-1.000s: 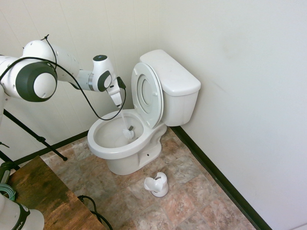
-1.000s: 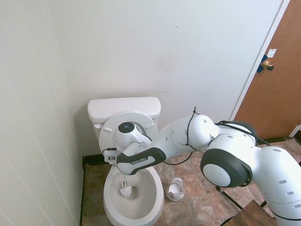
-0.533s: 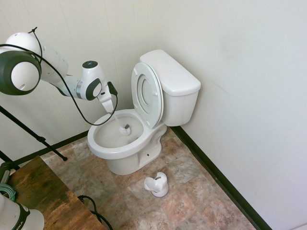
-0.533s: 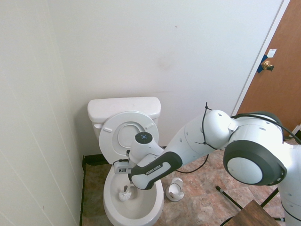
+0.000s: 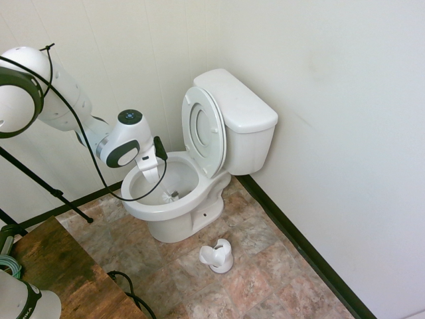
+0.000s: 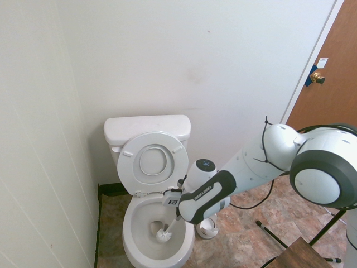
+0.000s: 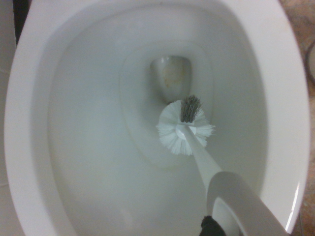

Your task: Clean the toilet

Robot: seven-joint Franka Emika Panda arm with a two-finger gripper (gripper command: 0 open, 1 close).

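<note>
The toilet stood in the corner against the far wall, seat and lid raised. The tool, pinching the white brush, had swept from the bowl's far side toward its near rim. The brush holder stayed on the floor.

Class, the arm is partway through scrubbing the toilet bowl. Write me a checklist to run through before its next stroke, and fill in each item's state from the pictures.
1. Seat and lid raised, clear of the bowl: ok; both lean against the tank of the toilet.
2. Brush head inside the bowl: ok, beside the drain opening.
3. Pincer shut on the brush handle: ok.
4. Handle clear of the bowl rim: cannot tell.
5. Brush holder out of the way: ok, on the floor beside the toilet's base.
</note>
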